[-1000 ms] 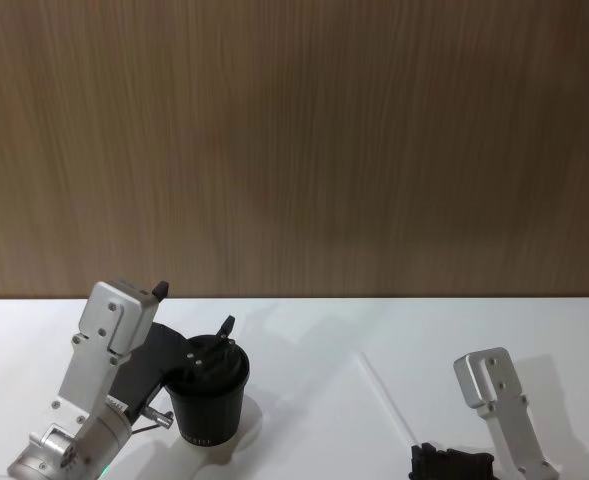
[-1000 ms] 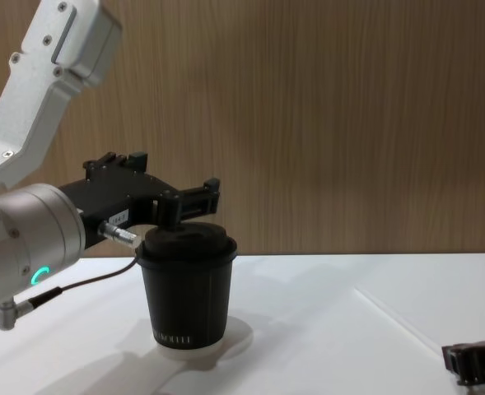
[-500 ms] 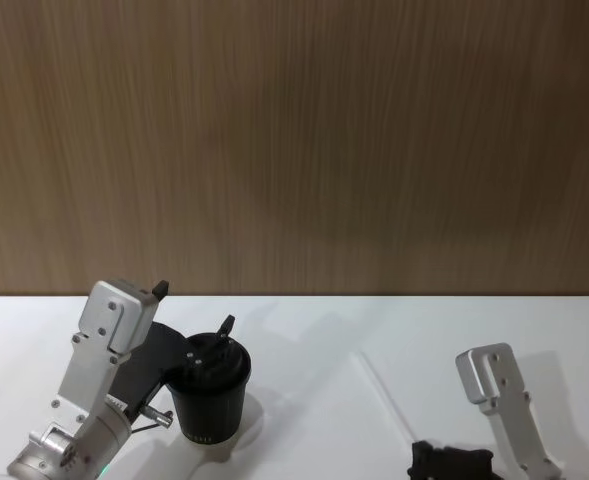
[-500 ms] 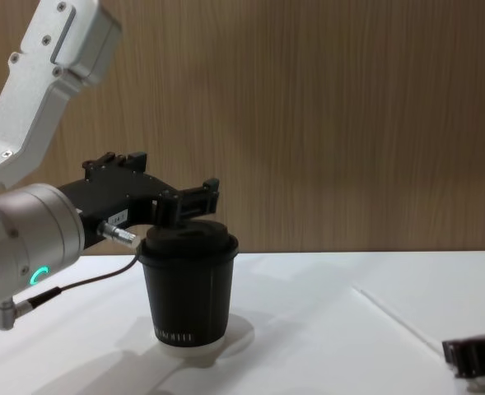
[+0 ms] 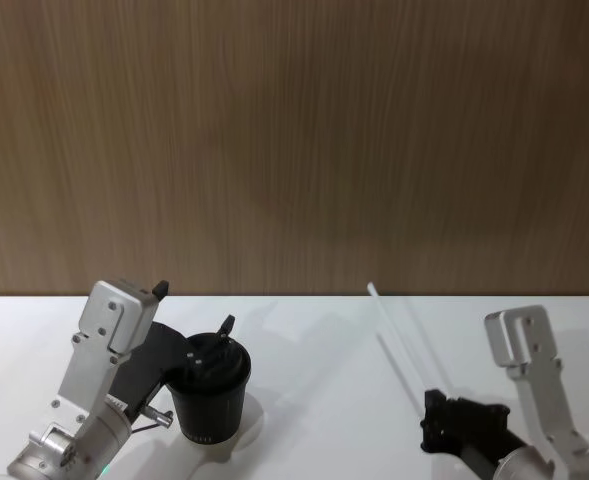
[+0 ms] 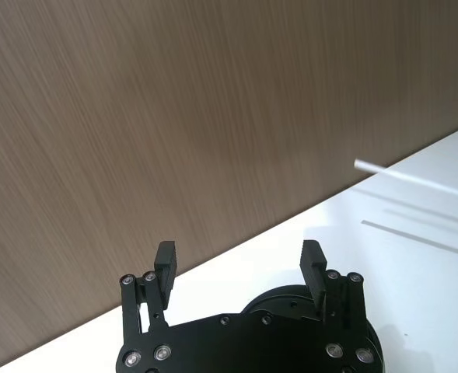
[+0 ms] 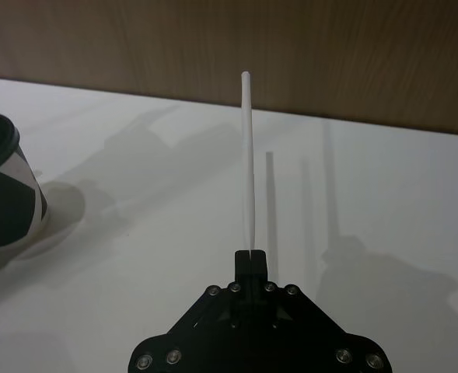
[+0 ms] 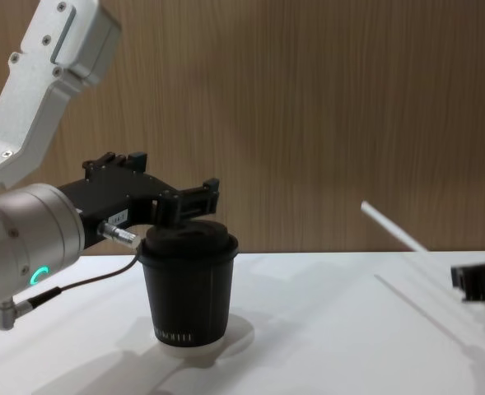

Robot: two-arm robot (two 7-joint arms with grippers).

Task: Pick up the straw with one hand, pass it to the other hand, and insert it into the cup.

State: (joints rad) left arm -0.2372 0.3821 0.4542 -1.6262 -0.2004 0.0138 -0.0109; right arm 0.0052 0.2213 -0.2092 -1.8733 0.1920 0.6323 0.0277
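My right gripper is shut on the near end of the thin white straw and holds it in the air above the white table. The straw slants up and away toward the wood wall, and the right wrist view shows the straw rising straight out of the closed gripper. At the left stands the black lidded cup, upright. My left gripper hovers just over and behind the lid, open, with nothing between its fingers. From the chest view the straw sits well right of the cup.
A brown wood-grain wall runs along the table's far edge. Open white tabletop lies between the cup and the straw. A thin dark cable hangs from the left arm beside the cup.
My right gripper has risen from the table with the straw in it, so the straw's far end now points up in the air. The left arm and cup have not moved.
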